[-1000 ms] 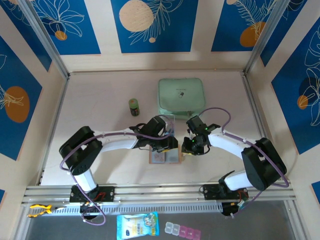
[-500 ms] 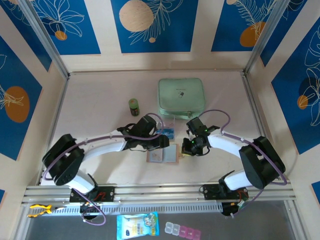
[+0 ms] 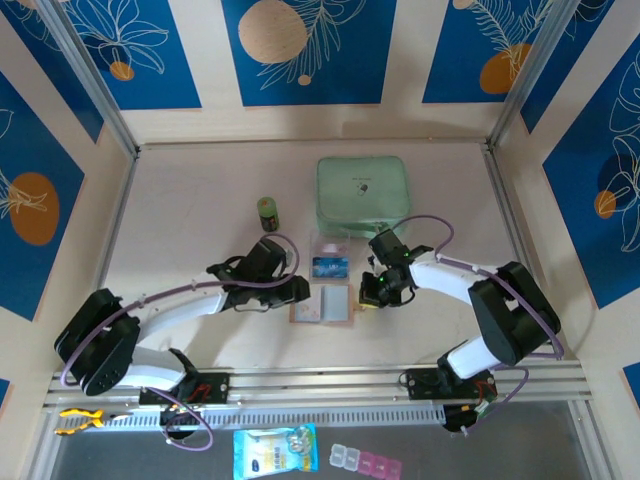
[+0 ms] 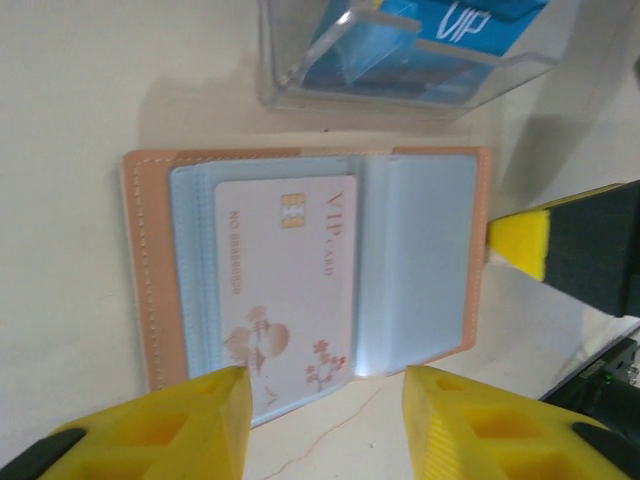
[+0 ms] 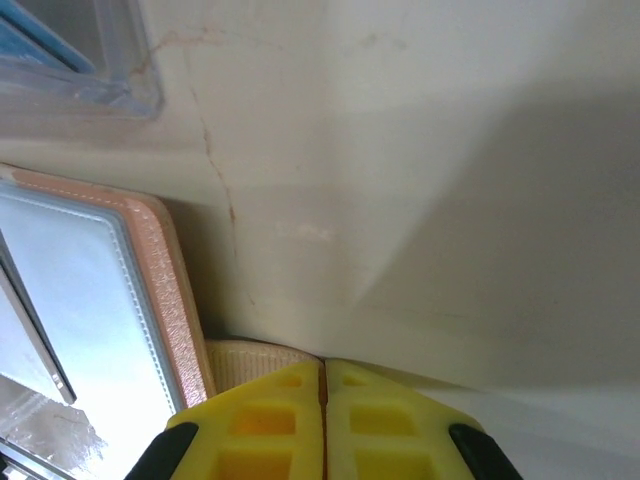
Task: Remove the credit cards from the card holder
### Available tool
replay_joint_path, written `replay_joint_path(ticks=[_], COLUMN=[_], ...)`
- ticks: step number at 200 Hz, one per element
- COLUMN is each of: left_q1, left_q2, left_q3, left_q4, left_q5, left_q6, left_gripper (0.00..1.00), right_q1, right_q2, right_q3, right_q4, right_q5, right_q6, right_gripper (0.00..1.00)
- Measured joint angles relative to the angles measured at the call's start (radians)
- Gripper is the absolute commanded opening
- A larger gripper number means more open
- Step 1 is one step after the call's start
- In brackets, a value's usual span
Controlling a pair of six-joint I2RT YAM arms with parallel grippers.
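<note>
The card holder (image 3: 322, 303) lies spread open and flat on the pale, matte table (image 3: 200, 220), between the two end effectors. Its tan, grainy, leather-like cover has a stitched border and rounded corners, and its glossy grey-blue sleeves catch the light. In the left wrist view, a stiff white card (image 4: 288, 290) with a gold chip, "VIP CARD" lettering and pink blossom print sits in the left-hand sleeve. The right-hand sleeve looks glazed over, so its contents cannot be made out. Just beyond the holder, a clear, hard-edged plastic case (image 4: 400, 75) holds the blue credit cards (image 4: 440, 25), which are smooth with white print and cut off by the frame's top edge. The left end effector (image 4: 322, 392) hovers at the holder's near edge with its ribbed yellow fingers partly open and gripping nothing. The right end effector (image 5: 325, 378) has its yellow fingers pressed together down to a hairline seam at the holder's outer edge. A pale tan tab (image 5: 255, 355) lies at their tips, but whether it is pinched cannot be told. Farther back stand a mint-green zip case (image 3: 362, 193) and a small dark bottle (image 3: 267, 212).
</note>
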Motion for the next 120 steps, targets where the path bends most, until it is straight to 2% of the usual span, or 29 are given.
replay_joint_path(ticks=[75, 120], left_q1=[0.005, 0.008], left_q2=[0.018, 0.055], left_q3=[-0.015, -0.017], left_q4=[-0.008, -0.006], left_q5=[-0.002, 0.003], left_q6=[0.026, 0.047], left_gripper=[0.21, 0.17], right_q1=[0.0, 0.016], right_q2=[-0.036, -0.101], right_q3=[0.029, 0.073], right_q4=[-0.081, -0.158], right_q5=[0.057, 0.097], right_q6=[-0.013, -0.01], right_gripper=[0.21, 0.23])
